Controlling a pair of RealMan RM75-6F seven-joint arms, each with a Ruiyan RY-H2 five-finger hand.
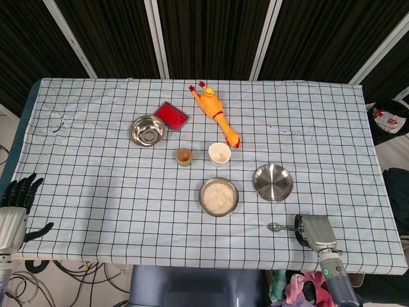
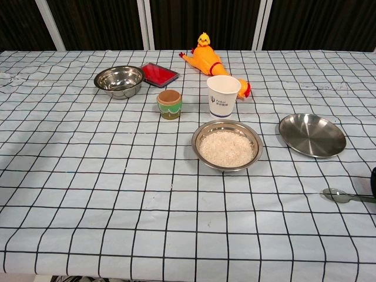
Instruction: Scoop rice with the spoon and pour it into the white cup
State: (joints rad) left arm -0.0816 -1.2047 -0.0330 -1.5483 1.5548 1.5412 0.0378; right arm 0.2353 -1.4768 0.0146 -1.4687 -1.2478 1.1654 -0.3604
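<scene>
Right hand (image 1: 312, 231) curled on the spoon (image 1: 278, 226) handle near the steel plate; left hand (image 1: 18, 203) spread, empty.

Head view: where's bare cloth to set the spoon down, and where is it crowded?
Bare cloth lies left of the rice bowl toward the left hand, and along the near edge. Crowded: the white cup, small brown cup, rubber chicken and steel plate ring the rice.
</scene>
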